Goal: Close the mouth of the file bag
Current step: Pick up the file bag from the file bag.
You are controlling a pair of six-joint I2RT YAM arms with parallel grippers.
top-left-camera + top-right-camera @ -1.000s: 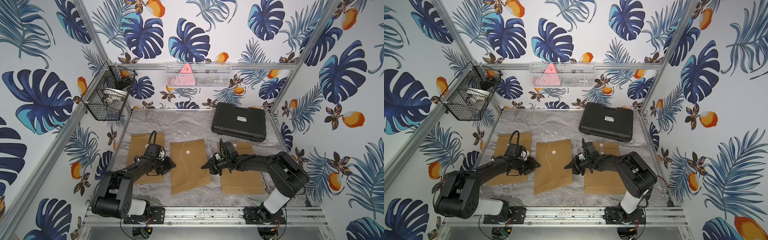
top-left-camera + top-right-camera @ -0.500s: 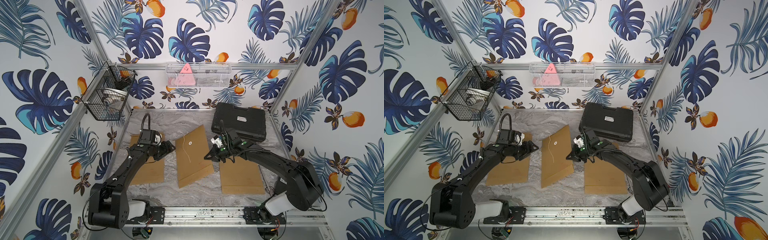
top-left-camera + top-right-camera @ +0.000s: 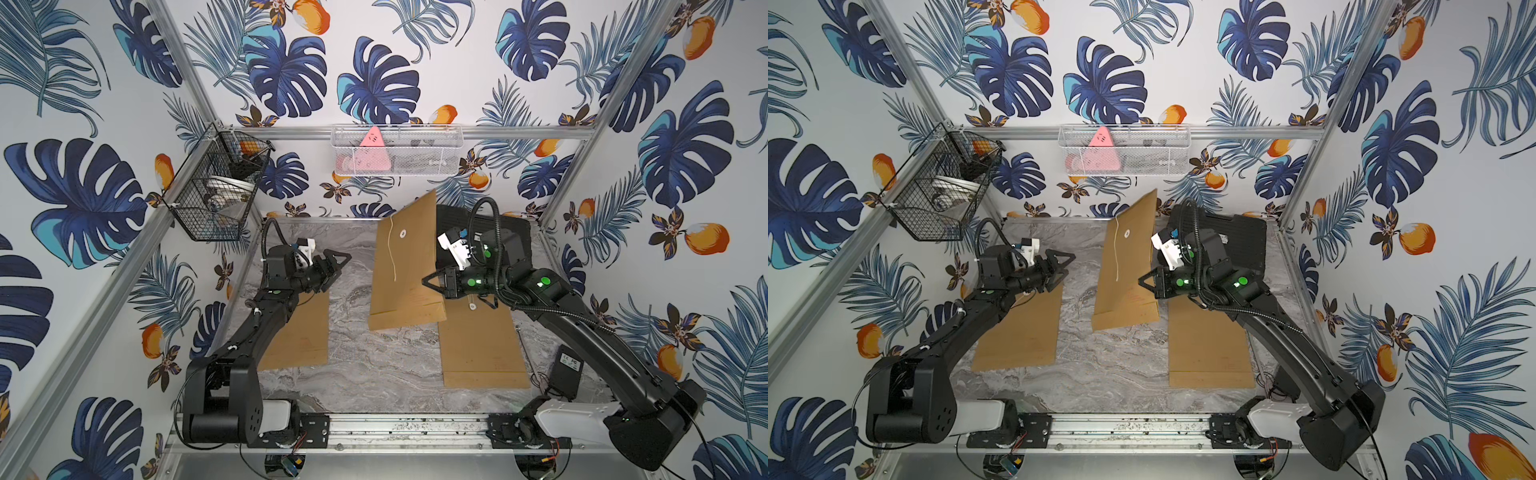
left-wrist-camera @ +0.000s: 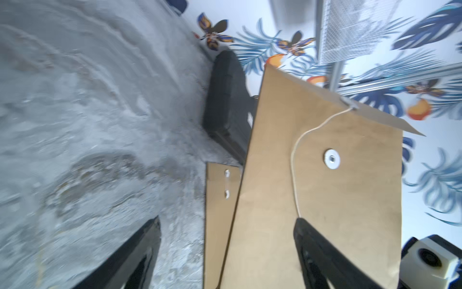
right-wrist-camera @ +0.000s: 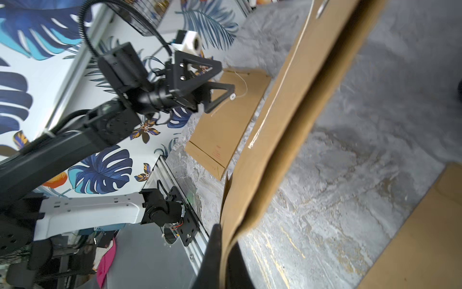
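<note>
right wrist view: right gripper [image 5: 223,234] clamps the bag [image 5: 295,112], now raised upright; left gripper [image 3: 337,268] opened wide, backed off.

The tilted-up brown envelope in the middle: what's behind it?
A black case lies at the back of the table. The raised envelope covers one end of it, so that part cannot be seen.

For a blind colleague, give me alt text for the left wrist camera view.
A brown file bag stands tilted above the marble table, flap unfastened, white string hanging loose beside its round clasp. The open jaws of the left gripper point toward it; a second bag lies flat behind.
</note>
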